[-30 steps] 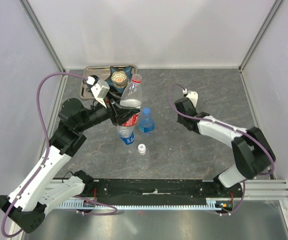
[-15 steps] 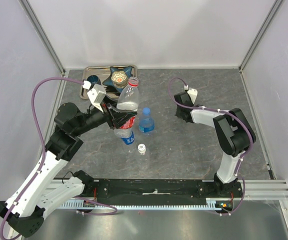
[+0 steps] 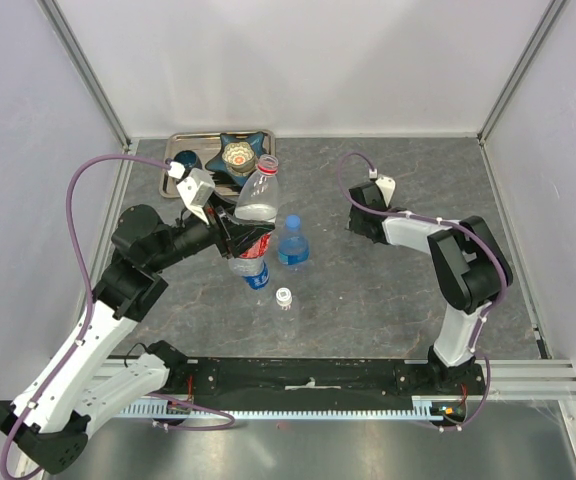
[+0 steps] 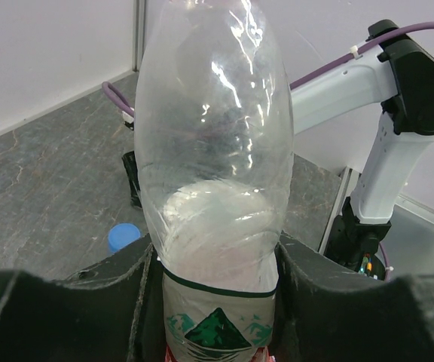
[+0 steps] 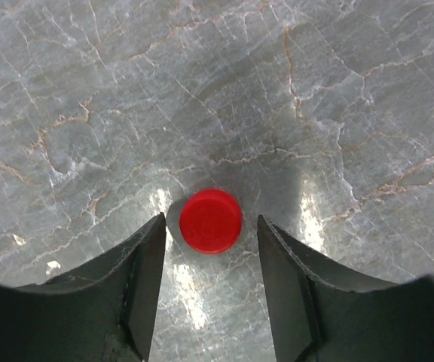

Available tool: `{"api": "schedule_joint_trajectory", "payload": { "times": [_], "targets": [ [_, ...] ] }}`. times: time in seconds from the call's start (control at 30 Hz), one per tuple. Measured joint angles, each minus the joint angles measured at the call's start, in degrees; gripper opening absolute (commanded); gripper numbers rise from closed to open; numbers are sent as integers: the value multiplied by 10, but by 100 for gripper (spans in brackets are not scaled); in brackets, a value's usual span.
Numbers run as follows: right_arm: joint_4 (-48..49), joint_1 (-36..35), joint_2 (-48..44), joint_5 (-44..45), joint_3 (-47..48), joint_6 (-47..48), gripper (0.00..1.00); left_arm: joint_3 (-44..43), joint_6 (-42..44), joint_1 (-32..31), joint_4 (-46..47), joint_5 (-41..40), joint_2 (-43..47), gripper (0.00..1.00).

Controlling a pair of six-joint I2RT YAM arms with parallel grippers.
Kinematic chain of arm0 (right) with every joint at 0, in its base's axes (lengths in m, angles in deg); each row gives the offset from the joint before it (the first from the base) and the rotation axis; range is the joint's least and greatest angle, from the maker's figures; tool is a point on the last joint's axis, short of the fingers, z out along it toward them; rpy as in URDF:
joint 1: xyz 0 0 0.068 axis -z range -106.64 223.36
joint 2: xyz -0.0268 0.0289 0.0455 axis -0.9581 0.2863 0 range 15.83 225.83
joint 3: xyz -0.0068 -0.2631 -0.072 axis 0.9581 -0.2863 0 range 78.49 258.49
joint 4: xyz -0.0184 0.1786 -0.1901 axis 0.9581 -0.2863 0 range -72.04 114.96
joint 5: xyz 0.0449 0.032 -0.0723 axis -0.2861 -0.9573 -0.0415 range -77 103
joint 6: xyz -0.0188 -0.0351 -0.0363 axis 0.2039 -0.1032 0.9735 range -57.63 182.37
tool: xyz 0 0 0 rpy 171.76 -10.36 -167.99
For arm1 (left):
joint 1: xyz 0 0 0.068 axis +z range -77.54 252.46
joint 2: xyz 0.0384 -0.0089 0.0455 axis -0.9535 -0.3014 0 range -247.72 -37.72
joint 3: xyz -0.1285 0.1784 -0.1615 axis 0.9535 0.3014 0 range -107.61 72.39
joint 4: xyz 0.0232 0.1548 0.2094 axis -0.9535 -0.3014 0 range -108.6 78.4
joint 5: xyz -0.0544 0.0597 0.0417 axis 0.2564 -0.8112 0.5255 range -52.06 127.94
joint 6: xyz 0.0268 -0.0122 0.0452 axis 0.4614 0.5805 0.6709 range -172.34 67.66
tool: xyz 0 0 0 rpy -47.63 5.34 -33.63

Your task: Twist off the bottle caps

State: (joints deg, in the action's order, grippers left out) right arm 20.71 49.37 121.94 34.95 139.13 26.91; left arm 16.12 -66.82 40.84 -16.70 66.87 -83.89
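The bench [image 3: 398, 300] is grey veined stone, with a metal tray [image 3: 171, 172] at its back-left corner. The left hand [image 3: 236, 236] is clenched on the red-labelled bottle [image 3: 257, 196]. It grips the bottle at the label band and holds it off the bench, tilted, with the neck toward the tray. In the top view, a blue-labelled bottle [image 3: 255, 273] shows just below the held one. The blue bottle [image 3: 293, 246] stands upright just to the right, with its blue cap [image 3: 292, 222] fitted. The tiny bottle [image 3: 285, 302] stands nearer the arm bases, with its white cap [image 3: 284, 294] fitted. The right hand [image 5: 211, 226] is released and points down at the bench, well apart from the bottles. The red cap [image 5: 211, 221] lies flat on the bench between its fingers, with a gap on each side.
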Motion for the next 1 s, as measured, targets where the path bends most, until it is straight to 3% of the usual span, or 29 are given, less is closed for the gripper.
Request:
{"api": "schedule_joint_trajectory", "payload": {
  "times": [0.23,0.47,0.63,0.8,1.0],
  "targets": [
    [-64,0,-59,-12,-2,-4,68,0,0,0,0,-2,-5,18],
    [-114,0,-266,-43,74,-14,73,-4,0,0,9,2,-50,18],
    [-54,1,-411,-157,126,-14,79,-41,0,0,9,39,-116,20],
    [-14,-1,-442,-299,168,-14,84,-110,0,-4,6,118,-194,21],
    [-28,-15,-429,-370,172,-7,89,-159,0,-35,-7,154,-239,21]
  ]
}}
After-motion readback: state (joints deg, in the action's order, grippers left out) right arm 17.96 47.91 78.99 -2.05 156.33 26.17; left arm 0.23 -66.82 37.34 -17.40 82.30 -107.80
